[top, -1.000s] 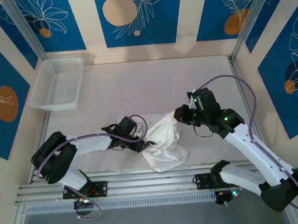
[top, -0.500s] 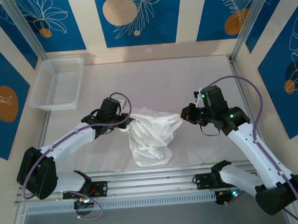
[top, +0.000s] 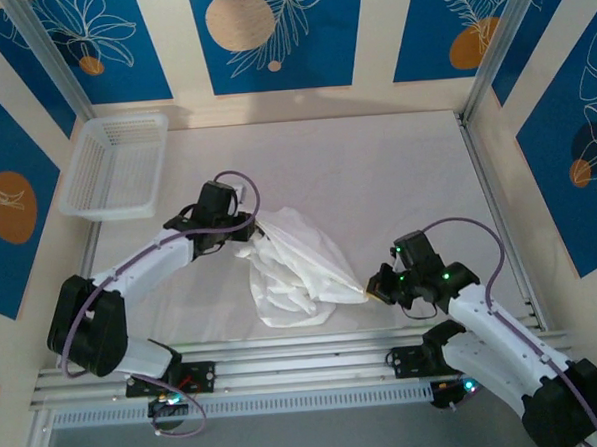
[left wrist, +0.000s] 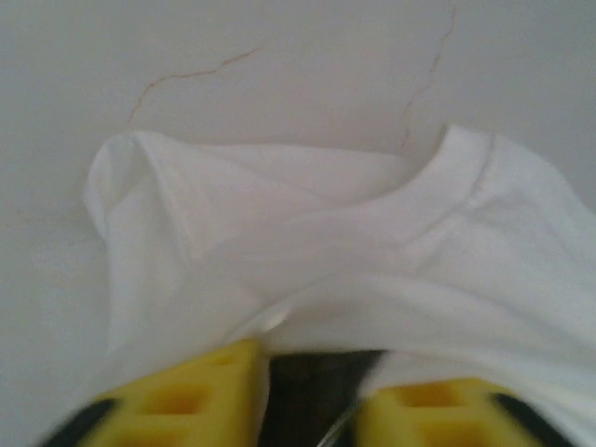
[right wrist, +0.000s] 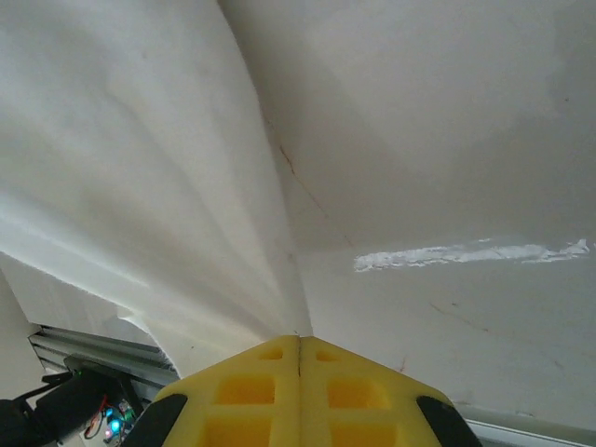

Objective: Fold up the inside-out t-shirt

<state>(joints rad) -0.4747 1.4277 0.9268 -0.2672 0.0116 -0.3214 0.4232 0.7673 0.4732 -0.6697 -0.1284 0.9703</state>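
Top external view: the white inside-out t-shirt [top: 293, 269] lies bunched on the tabletop [top: 376, 169]. At its four o'clock, the right fingers [top: 371, 292] clamp a stretched corner; at ten o'clock, the left fingers [top: 245, 230] stand apart.

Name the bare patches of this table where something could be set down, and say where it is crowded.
Free: the far strip of table between the basket and the right rail, behind the t-shirt; the right side beyond the right arm. Crowded: the near middle, where the t-shirt stretches between both arms, and under the left arm.
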